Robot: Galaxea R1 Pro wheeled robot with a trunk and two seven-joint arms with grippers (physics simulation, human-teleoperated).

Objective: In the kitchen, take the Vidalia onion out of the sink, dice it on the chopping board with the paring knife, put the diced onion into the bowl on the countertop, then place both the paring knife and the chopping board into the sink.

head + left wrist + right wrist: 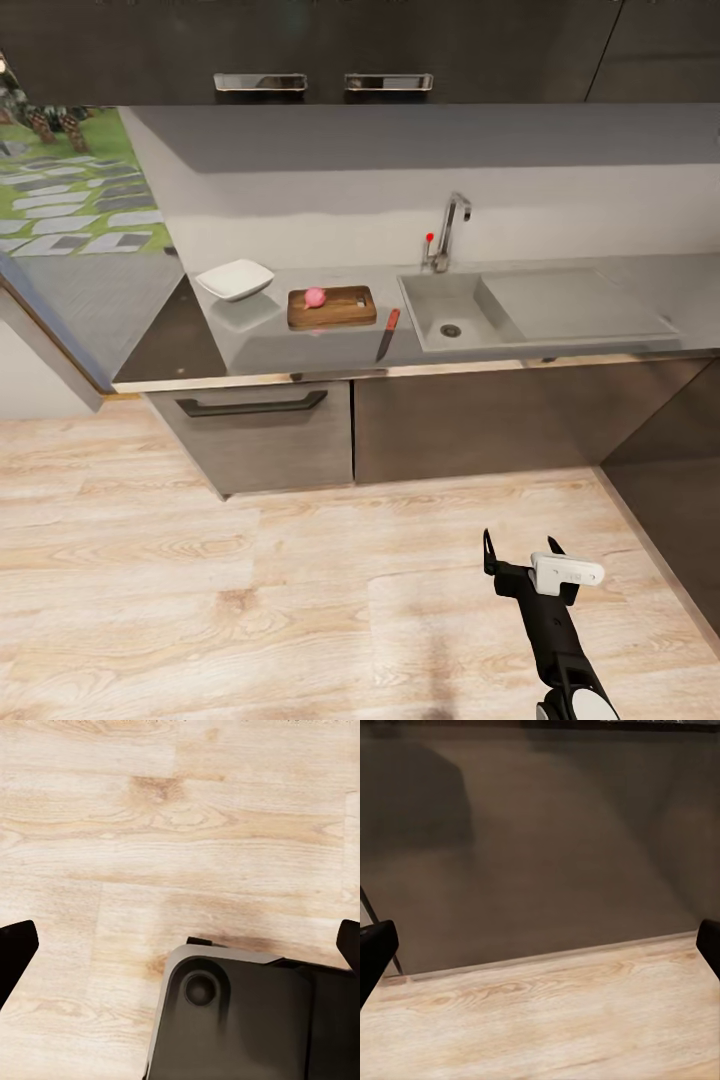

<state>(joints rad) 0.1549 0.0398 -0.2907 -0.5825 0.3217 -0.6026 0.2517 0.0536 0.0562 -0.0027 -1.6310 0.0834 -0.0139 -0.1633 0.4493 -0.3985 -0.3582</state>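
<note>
Head view shows Vidalia onion [315, 296] on chopping board [332, 307]; both wrist views show hands' fingers apart.

Vidalia onion [315, 296] rests on chopping board [332, 306].

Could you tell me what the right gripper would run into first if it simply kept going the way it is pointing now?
Probably the dark cabinet front below the countertop: the right wrist view looks straight at it across a strip of wooden floor. The right gripper is open and empty; how far off the cabinet lies is hard to judge.
</note>
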